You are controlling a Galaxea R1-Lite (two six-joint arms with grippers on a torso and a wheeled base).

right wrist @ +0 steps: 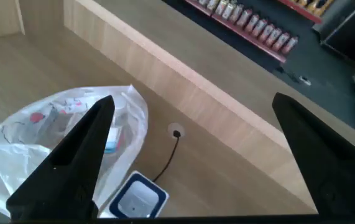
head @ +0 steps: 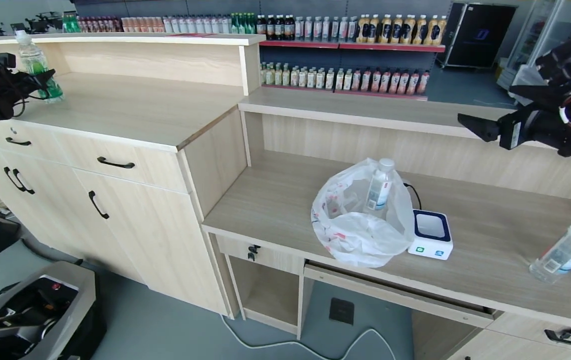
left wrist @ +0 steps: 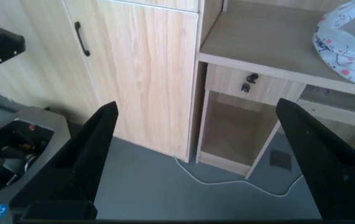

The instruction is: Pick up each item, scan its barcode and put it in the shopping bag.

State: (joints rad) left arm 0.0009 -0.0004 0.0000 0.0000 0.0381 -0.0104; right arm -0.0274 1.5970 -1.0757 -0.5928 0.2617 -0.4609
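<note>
Head view, entries by size.

Table (head: 275, 200): light wood grain, lower level across centre and right of frame. A raised level (head: 130, 110) fills the upper left, with black-handled cabinet doors (head: 130, 215) under it. Grey floor below.

Store shelves (head: 345, 47): along the top of frame, two red-edged rows of drink bottles.

Shopping bag (head: 355, 235): white plastic with red print, mouth open, centre of frame on the lower table.

Right jaws: upper right of frame, spread wide, holding nothing. They hang well apart from the bag, above it and to its right. In the right wrist view the bag and scanner show between my fingers (right wrist: 81, 155).

Left jaws: out of frame, spread wide. Nothing lies between the fingers (left wrist: 81, 158) in the left wrist view.

Scanner (head: 431, 234): white box with a dark-rimmed top window, touching the bag's right side. Small green and blue squares sit on its front face. A black cable (head: 413, 192) runs off behind it.

Clear bottle (head: 568, 248): right edge of frame, standing on the table, white cap toward the upper right. Label print is too small to read.

Bagged bottle (head: 379, 192): upright inside the bag, white cap above the rim. White label with blue and red, illegible.

Green-labelled bottle (head: 35, 62): upright on the raised table, just behind another robot's jaws. I cannot tell whether they touch.
</note>
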